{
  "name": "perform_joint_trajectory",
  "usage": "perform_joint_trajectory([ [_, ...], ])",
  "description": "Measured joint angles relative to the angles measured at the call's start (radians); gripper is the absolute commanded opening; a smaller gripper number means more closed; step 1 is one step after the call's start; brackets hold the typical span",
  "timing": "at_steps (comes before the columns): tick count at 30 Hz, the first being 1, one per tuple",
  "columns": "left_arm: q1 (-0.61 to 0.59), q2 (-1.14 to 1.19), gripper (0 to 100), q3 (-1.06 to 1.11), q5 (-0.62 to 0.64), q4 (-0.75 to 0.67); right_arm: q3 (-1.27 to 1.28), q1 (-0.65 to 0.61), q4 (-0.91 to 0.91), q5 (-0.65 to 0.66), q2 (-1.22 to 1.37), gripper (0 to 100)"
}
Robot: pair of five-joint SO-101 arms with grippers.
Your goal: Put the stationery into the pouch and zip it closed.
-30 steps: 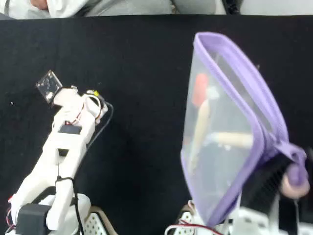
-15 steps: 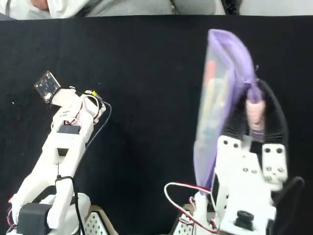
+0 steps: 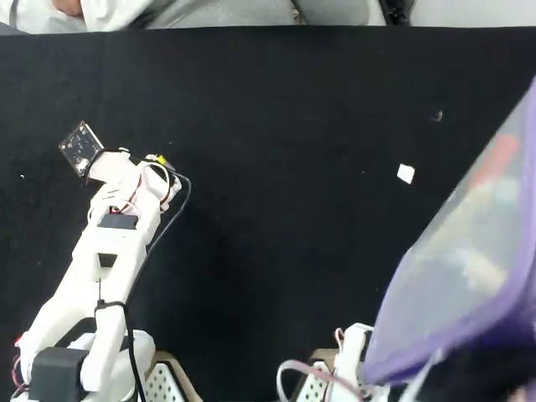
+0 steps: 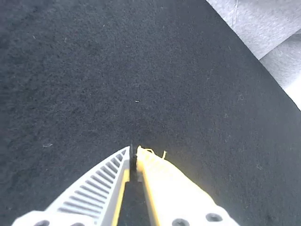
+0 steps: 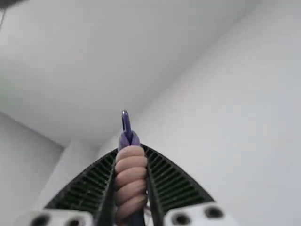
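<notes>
Right gripper (image 5: 130,150) clamped tight on the pink coiled zip pull (image 5: 129,181) — pouch (image 3: 469,276) hangs above the table's (image 3: 276,100) near-right corner, stationery (image 3: 496,166) inside. Soft, light, likely swings — firmer hold at purple rim. Left gripper (image 4: 133,157) closed on nothing.

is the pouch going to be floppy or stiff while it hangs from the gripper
Probably floppy: the pouch is thin see-through film. Likely to swing, since the right gripper pinches only its pull tab. The stationery inside may shift.
</notes>
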Motion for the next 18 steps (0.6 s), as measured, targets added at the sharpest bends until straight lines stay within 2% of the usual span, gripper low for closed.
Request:
perform_joint_trajectory([
  [4,0.000,0.000,3,0.000,0.000,0.000,0.023,0.003,0.048,-0.020,0.000,1.1],
  [8,0.000,0.000,3,0.000,0.000,0.000,0.222,0.003,-0.132,-0.020,0.000,1.1],
  [11,0.000,0.000,3,0.000,0.000,0.000,0.233,0.006,-0.218,-0.020,0.000,1.1],
  [15,0.000,0.000,3,0.000,0.000,0.000,0.057,0.005,-0.103,-0.037,0.000,1.1],
  [18,0.000,0.000,3,0.000,0.000,0.000,-0.052,0.003,0.032,-0.107,0.000,1.1],
])
